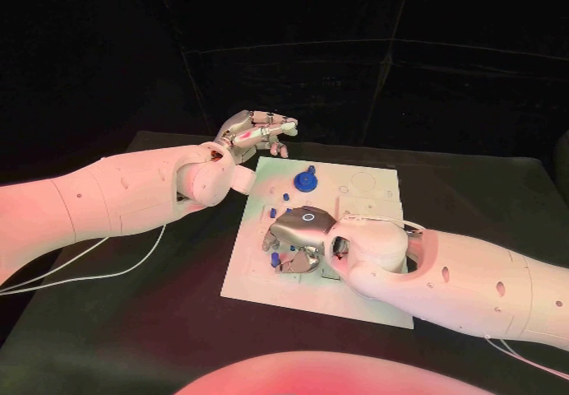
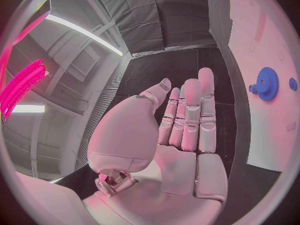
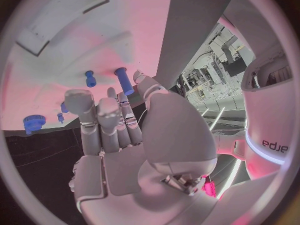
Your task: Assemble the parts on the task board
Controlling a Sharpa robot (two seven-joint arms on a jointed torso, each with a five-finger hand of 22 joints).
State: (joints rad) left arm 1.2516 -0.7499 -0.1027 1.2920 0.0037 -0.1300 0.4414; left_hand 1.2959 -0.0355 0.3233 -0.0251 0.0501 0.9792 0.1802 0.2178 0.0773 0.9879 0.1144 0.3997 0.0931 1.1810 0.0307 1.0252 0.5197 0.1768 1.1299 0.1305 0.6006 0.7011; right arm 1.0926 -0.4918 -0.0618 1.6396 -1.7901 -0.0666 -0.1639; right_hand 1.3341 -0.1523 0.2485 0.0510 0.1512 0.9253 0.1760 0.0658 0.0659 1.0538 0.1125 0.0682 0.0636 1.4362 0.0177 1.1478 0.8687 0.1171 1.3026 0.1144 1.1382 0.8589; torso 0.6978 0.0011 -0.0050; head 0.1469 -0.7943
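Head view: our right hand (image 1: 311, 234) hovers over the task board (image 1: 367, 191) amid blue pegs (image 3: 124, 80), fingers apart, empty. Left hand (image 1: 252, 132) waits, fingers apart, beyond the board. We judge: align over one peg, then pinch.

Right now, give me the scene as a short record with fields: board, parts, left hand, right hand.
board: white task board on the black table
parts: blue gear lying on the board; blue peg and a smaller blue knob standing near the right hand's fingertips
left hand: left hand off the board's far left corner, fingers extended, holding nothing
right hand: right hand over the board's near left part, fingers bent, nothing visibly gripped
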